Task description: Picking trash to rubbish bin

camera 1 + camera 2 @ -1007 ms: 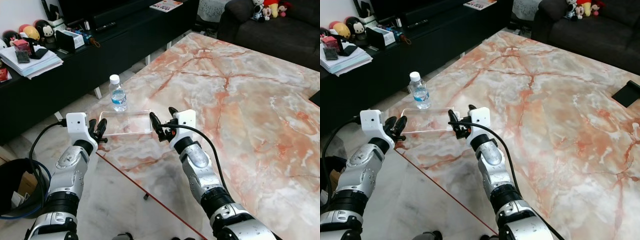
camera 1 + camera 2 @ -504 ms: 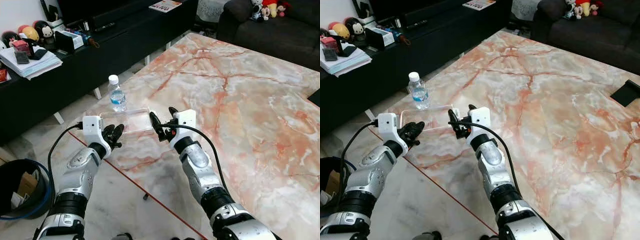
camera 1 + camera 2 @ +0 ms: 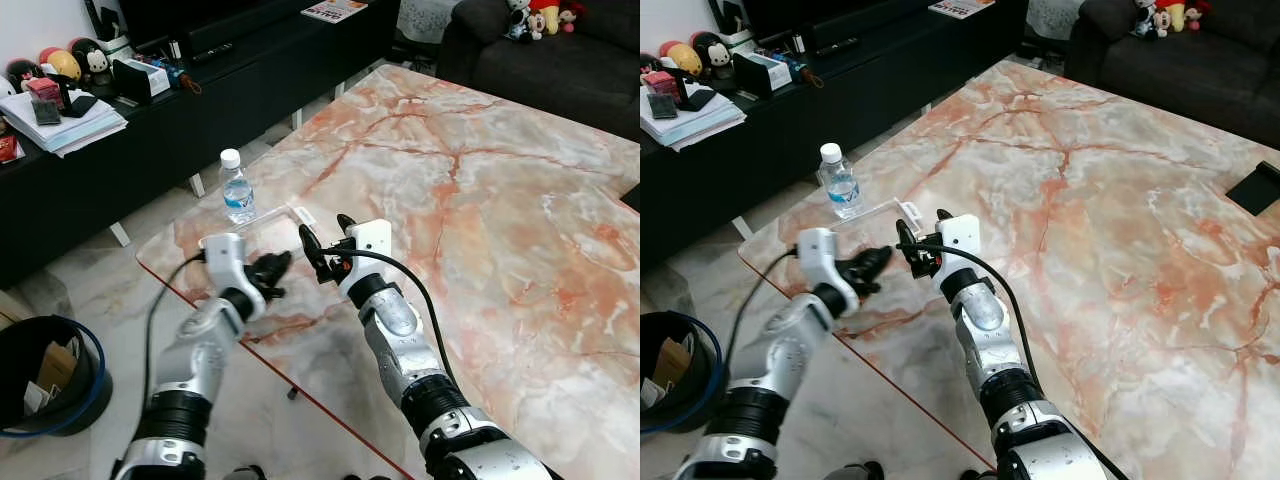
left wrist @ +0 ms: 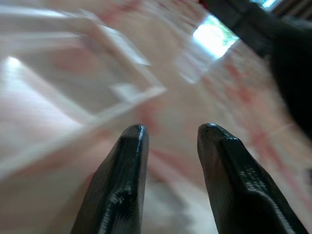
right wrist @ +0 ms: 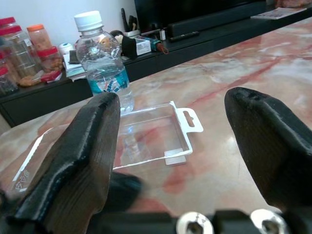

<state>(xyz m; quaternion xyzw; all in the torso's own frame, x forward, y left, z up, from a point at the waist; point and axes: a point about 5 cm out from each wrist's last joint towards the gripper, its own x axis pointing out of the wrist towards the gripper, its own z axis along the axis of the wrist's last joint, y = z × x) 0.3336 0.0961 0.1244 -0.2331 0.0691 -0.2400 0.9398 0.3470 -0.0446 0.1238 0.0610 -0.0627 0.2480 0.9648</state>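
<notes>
A clear plastic blister pack (image 3: 262,226) lies flat on the marble table (image 3: 480,180) near its left corner, its hang tab pointing toward my right gripper. A small water bottle (image 3: 236,187) with a white cap stands upright just behind it. My left gripper (image 3: 272,268) is open over the table's front edge, low and just in front of the pack, with nothing between its fingers (image 4: 127,161). My right gripper (image 3: 325,232) is wide open beside the pack's tab end. In the right wrist view the pack (image 5: 141,139) and the bottle (image 5: 105,63) lie ahead of the fingers.
A black rubbish bin (image 3: 45,375) with a blue rim stands on the floor to my lower left. A long black low cabinet (image 3: 150,130) with papers and small items runs behind the table. A dark sofa (image 3: 560,60) is at the far right.
My left arm has swung right, from off the table's corner to just in front of the pack. The pack has shifted and turned toward the bottle. The right arm has stayed put.
</notes>
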